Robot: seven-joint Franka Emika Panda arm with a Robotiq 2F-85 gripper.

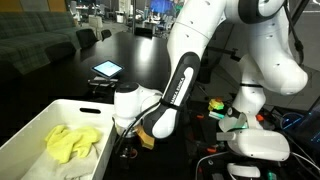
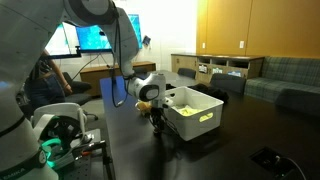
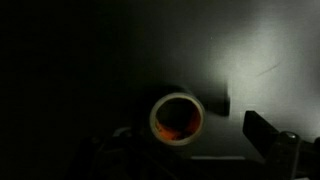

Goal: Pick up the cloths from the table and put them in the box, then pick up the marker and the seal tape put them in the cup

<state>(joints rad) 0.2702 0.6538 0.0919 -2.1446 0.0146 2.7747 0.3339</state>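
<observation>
A roll of seal tape [image 3: 177,118] with a pale rim and an orange-lit core lies flat on the dark table. In the wrist view it sits between my gripper's fingers. The right finger [image 3: 268,137] is clear of it and the left finger is lost in shadow. My gripper [image 1: 131,138] [image 2: 155,113] hangs low over the table, just beside the white box [image 1: 40,118] [image 2: 186,122], and looks open. The tape shows as a tan shape [image 1: 147,138] by the fingers. A yellow cloth [image 1: 72,142] [image 2: 206,115] lies in the box. The marker is not visible.
Blue screen light reflects off the table behind the gripper. A lit tablet [image 1: 107,69] lies farther back on the table. Cables and robot gear [image 1: 240,125] crowd one side. Sofas and shelves [image 2: 215,68] stand in the background.
</observation>
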